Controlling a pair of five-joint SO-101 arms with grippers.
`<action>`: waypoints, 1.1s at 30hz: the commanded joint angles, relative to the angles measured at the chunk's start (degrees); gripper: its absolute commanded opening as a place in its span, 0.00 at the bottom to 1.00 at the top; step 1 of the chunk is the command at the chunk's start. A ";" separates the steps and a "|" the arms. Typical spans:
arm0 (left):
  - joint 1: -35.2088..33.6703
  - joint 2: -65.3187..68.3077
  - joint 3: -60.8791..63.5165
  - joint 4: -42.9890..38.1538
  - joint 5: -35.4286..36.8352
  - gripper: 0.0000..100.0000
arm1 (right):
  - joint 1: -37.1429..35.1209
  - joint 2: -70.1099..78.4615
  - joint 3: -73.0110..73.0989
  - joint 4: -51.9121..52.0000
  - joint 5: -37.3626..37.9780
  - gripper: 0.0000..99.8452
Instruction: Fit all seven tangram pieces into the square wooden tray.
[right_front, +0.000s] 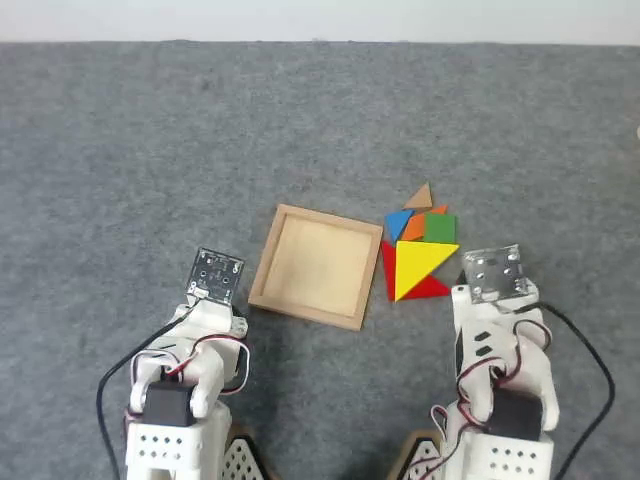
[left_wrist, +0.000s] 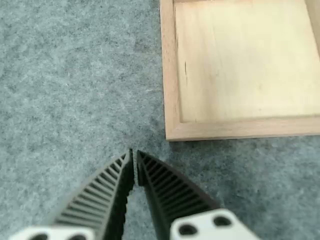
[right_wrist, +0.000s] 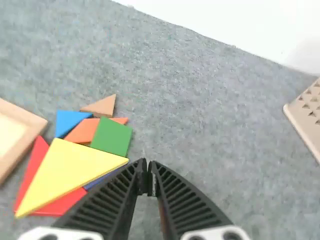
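Overhead, tray (right_front: 316, 265) sits empty between the arms with the pieces (right_front: 420, 250) heaped just beside its right edge, so the first pick looks due: take the yellow triangle (right_front: 418, 268) lying on top of the red one (right_front: 432, 288), jaws opened wide, coming straight down on its edges. Left wrist: left gripper (left_wrist: 134, 152) closed tip to tip, holding nothing, over mat (left_wrist: 75, 90) near a tray (left_wrist: 170, 75) corner. Right wrist: right gripper (right_wrist: 148, 165) also closed and empty, tips near the yellow triangle (right_wrist: 67, 170).
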 joint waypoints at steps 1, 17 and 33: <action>0.00 -0.53 -0.31 0.26 0.44 0.02 | -0.48 11.03 -11.60 0.57 -3.78 0.01; 0.00 -0.53 -0.31 0.26 0.44 0.02 | -8.48 77.67 -38.77 -2.95 -25.14 0.11; 0.00 -0.53 -0.31 0.26 0.44 0.02 | -19.82 79.96 -38.95 -8.84 -45.01 0.33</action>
